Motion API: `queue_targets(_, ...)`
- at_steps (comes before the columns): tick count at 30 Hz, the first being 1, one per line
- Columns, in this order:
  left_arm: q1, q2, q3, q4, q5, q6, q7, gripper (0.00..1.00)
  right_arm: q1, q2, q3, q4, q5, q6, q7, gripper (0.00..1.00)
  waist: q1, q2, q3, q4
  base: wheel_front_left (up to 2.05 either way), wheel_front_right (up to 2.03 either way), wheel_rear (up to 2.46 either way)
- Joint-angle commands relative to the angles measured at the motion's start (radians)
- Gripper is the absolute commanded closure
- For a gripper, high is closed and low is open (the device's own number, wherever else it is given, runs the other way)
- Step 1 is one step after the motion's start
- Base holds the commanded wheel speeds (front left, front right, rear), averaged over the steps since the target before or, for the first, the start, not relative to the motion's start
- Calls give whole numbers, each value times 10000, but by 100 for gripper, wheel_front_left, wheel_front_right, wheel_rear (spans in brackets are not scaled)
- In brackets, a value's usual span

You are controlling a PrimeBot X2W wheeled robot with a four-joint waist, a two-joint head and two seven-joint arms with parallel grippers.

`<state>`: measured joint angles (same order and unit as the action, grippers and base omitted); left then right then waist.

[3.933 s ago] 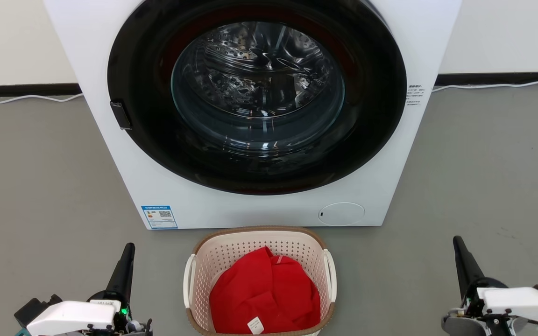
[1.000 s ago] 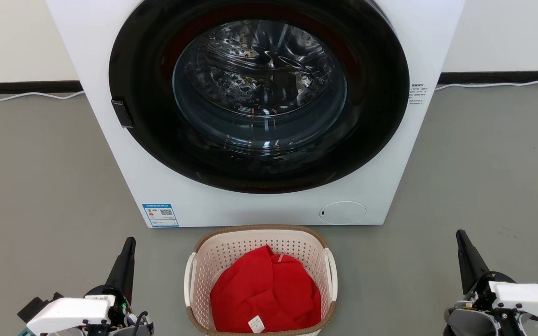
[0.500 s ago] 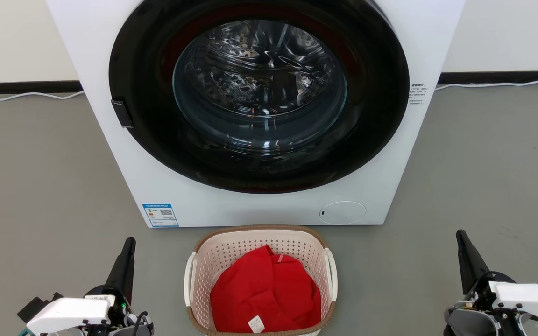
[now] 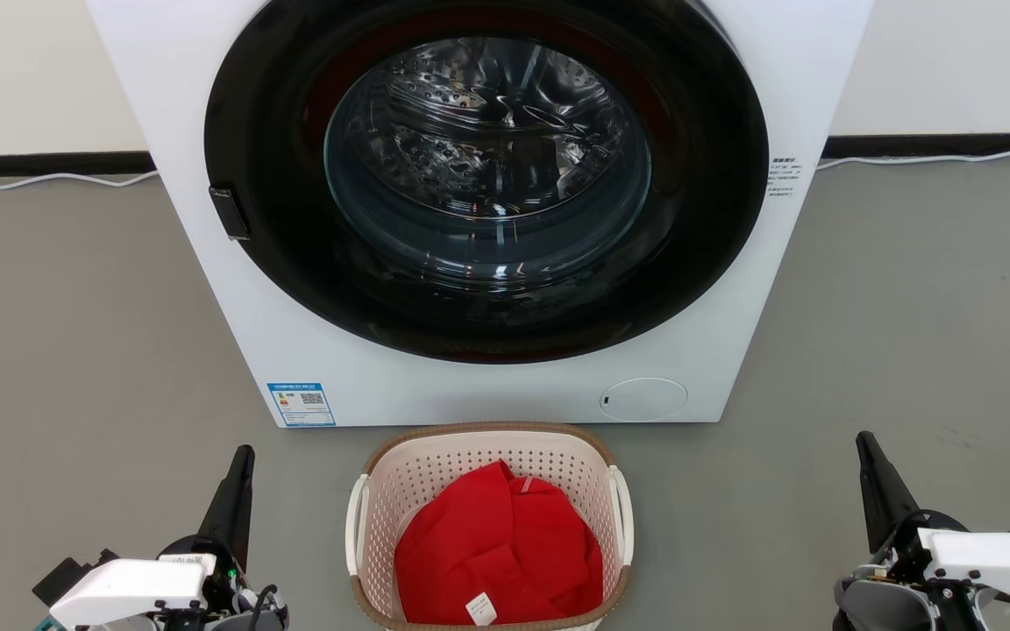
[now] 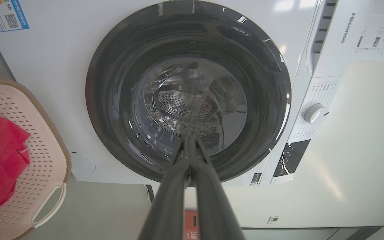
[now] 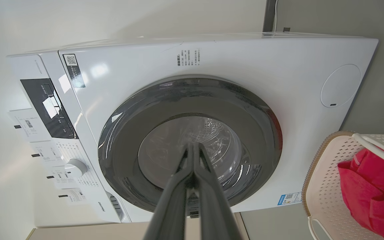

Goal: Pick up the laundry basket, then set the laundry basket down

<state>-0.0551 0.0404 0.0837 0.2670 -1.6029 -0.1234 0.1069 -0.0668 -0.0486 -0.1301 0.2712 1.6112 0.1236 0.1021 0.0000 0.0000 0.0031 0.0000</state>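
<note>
A: What is biggest in the head view?

B: The white washing machine (image 4: 470, 394), from the centre up to 12 o'clock. Its round dark door (image 4: 487, 333) covers most of the front, and the steel drum shows through the glass. It stands on a grey floor (image 4: 75, 350).

A: And where is the laundry basket?

B: The laundry basket (image 4: 487, 431) sits on the floor at 6 o'clock, just in front of the washer's lower edge and apart from it. It is upright, with its brown rim level. A red cloth (image 4: 496, 543) lies bunched inside and fills most of it.

A: And the arms?

B: The left gripper (image 4: 245, 452) is at 7 o'clock and the right gripper (image 4: 863, 438) at 5 o'clock. Both are well clear of the basket, with their fingers aimed toward 12. In each wrist view the two dark fingers are pressed together at the tips, with nothing between them. Both point at the washer door, and the basket shows at the edge of each view.

A: Any smaller things?

B: The basket's white loop handles (image 4: 353, 526) sit at its 9 and 3 o'clock sides, and no gripper touches them. A blue sticker (image 4: 300, 404) is at 7 o'clock on the washer's front. A white tag (image 4: 480, 608) lies at the red cloth's 6 o'clock edge
</note>
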Motion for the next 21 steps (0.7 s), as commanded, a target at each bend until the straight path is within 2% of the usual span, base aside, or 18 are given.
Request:
queue_targets(1,-530,100,310,-219,-49,-73,70,100,-410,-37,182,-266,-11,71,96,100,0,0,0,0,0,0,0)
queue_targets(21,-530,100,311,-219,-48,-73,71,100,-410,-31,173,-265,-18,71,103,100,0,0,0,0,0,0,0)
